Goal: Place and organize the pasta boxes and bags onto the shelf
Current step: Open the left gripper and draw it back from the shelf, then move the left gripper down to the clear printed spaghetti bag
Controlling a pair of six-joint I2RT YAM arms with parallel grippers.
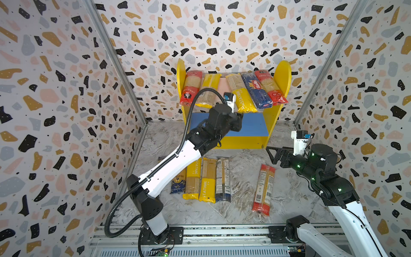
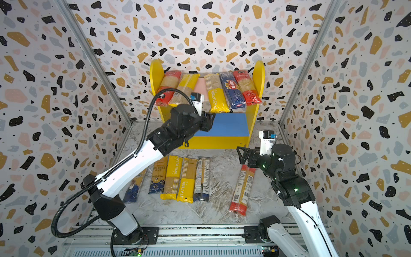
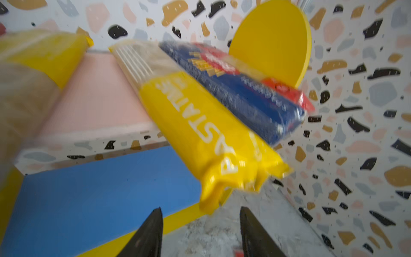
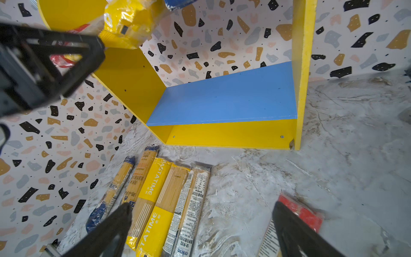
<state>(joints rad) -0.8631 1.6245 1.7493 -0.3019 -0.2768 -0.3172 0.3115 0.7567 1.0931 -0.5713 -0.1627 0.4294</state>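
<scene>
Closest in both top views, the rail (image 1: 222, 232) carries both arms. The left gripper (image 1: 238, 122) hangs before the shelf (image 1: 283, 75), in front of its blue lower board (image 1: 253, 128), and five spaghetti packets (image 1: 255, 91) lie on the pink upper board (image 1: 221, 88). Left wrist view (blurred): its fingers (image 3: 153, 229) stand partly apart, nothing between them, near the overhanging yellow PASTATIME packet (image 3: 200, 124). Right wrist view: the right gripper (image 4: 202, 204) gapes wide, empty, above the table (image 4: 333, 133), between a row of packets (image 4: 164, 200) and a red packet (image 4: 304, 215).
</scene>
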